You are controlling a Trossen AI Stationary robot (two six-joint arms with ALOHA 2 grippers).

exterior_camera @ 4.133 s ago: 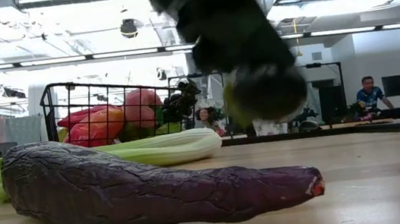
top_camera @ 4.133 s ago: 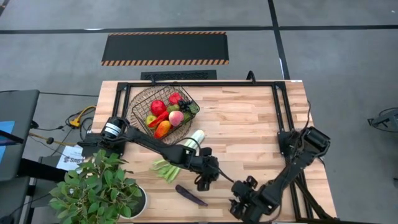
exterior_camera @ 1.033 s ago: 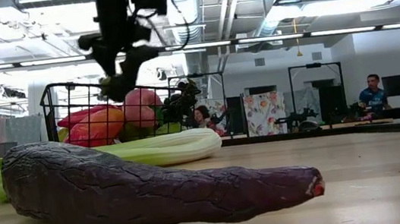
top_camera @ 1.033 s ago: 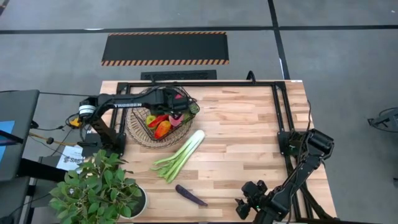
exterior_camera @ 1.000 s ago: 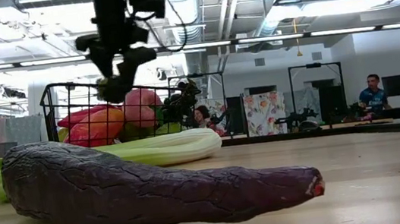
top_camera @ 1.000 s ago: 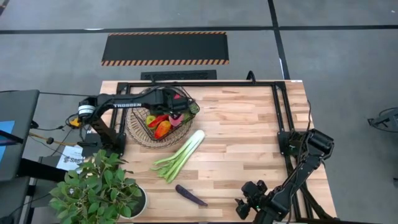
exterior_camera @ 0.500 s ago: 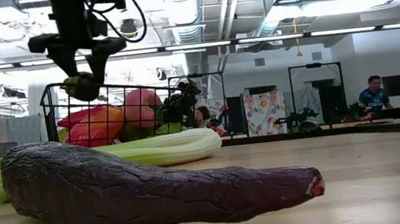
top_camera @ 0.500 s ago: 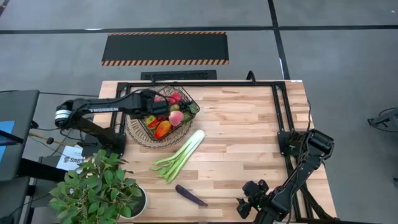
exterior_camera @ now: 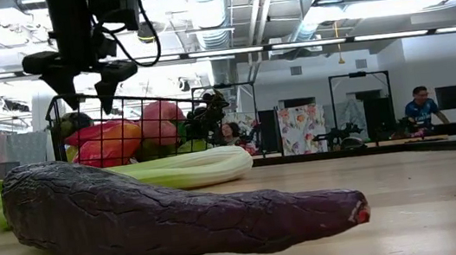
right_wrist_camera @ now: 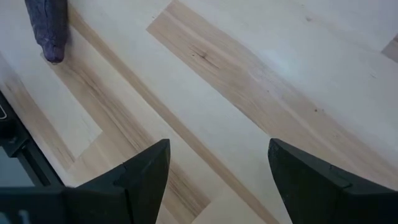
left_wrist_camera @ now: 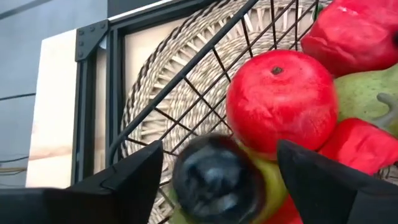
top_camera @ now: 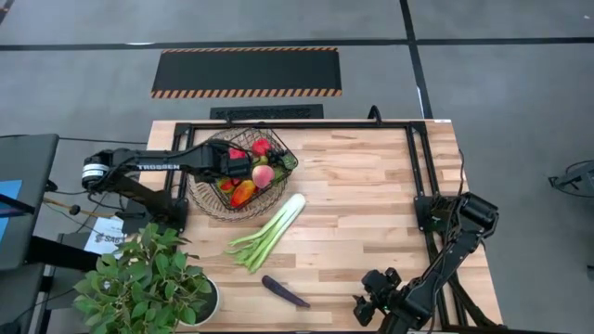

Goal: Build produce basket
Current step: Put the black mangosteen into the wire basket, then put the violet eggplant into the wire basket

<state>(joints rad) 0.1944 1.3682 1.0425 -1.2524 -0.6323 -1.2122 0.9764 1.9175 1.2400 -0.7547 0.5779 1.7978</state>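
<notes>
The left gripper [exterior_camera: 79, 83] hangs spread and empty over the dark wire-mesh basket [top_camera: 209, 195]; the long green-white celery stalk [top_camera: 269, 231] lies diagonally, white end toward it.

Pale planked wood counter [top_camera: 371, 195], smooth and matt. Dark wire-mesh basket [left_wrist_camera: 186, 93] over woven wicker mat [left_wrist_camera: 186, 56]. Glossy red apple [left_wrist_camera: 281, 102]. Wrinkled matt purple aubergine [exterior_camera: 169, 213].

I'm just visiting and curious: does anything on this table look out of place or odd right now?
Nothing looks spilled or broken. Two pieces just lie loose on the table outside the basket: the long green stalk and the purple aubergine near the front edge. The left gripper hangs over the basket, fingers open.
</notes>
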